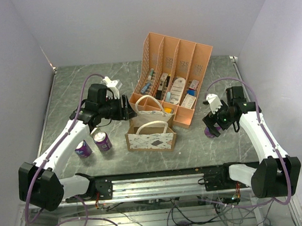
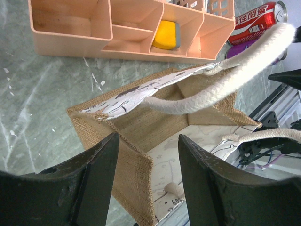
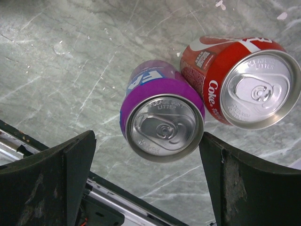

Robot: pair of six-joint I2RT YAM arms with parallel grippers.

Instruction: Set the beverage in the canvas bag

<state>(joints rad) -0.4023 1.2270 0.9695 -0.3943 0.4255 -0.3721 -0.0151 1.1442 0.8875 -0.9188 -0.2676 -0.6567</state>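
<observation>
The canvas bag point(image 1: 150, 135) stands open in the middle of the table, its white rope handles point(image 2: 221, 80) upright. My left gripper point(image 1: 128, 108) hovers at the bag's far-left corner. In the left wrist view the left gripper point(image 2: 149, 139) is open, and the bag's burlap side wall point(image 2: 136, 174) runs between its jaws. A purple beverage can point(image 3: 162, 117) stands upright beside a red cola can point(image 3: 240, 80). My right gripper point(image 3: 146, 136) is open just above the purple can, one jaw on each side of its top. From above, the right gripper point(image 1: 213, 125) hides most of that can point(image 1: 210, 134).
The orange slotted file rack point(image 1: 172, 80) stands right behind the bag, with a yellow item point(image 2: 165, 35) in a front compartment. Two more cans point(image 1: 82, 149) point(image 1: 102, 141) stand at the left under my left arm. The table's metal rail point(image 1: 161, 172) runs along the near edge.
</observation>
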